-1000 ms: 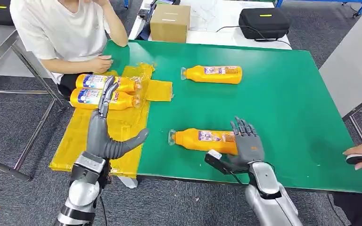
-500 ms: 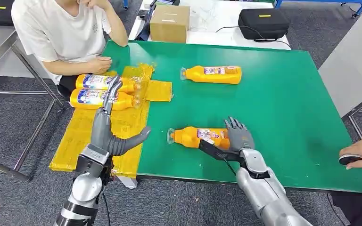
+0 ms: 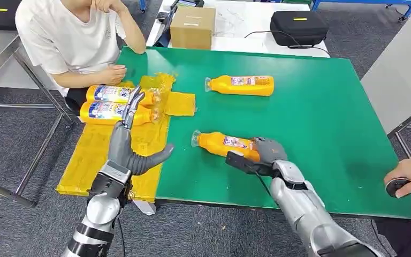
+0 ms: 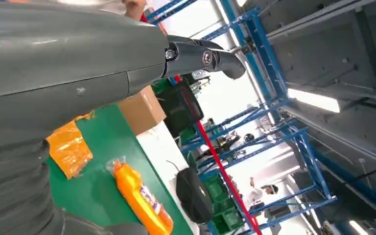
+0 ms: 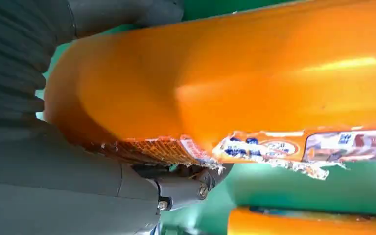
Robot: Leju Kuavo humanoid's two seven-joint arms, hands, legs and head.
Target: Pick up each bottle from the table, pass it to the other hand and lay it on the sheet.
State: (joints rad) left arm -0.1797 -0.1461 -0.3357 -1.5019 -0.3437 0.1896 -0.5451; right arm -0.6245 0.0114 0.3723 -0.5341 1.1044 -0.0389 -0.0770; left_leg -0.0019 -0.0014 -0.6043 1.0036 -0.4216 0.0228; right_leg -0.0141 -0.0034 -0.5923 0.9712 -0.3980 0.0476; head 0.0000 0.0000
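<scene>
Orange bottles (image 3: 225,144) carry blue, white and red labels. The table (image 3: 321,112) is green, the sheet (image 3: 93,155) yellow, the box (image 3: 193,25) brown, the hands (image 3: 131,152) grey.

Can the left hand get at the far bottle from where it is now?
Probably not without a long reach. The left hand hangs open over the yellow sheet, while the far bottle lies well across the green table. Nothing blocks the way between them.

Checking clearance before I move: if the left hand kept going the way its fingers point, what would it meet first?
Probably nothing on the table: the left hand has its fingers pointing upward, above the bottles on the sheet. How high it is above them is unclear, but it would rise away from them.
</scene>
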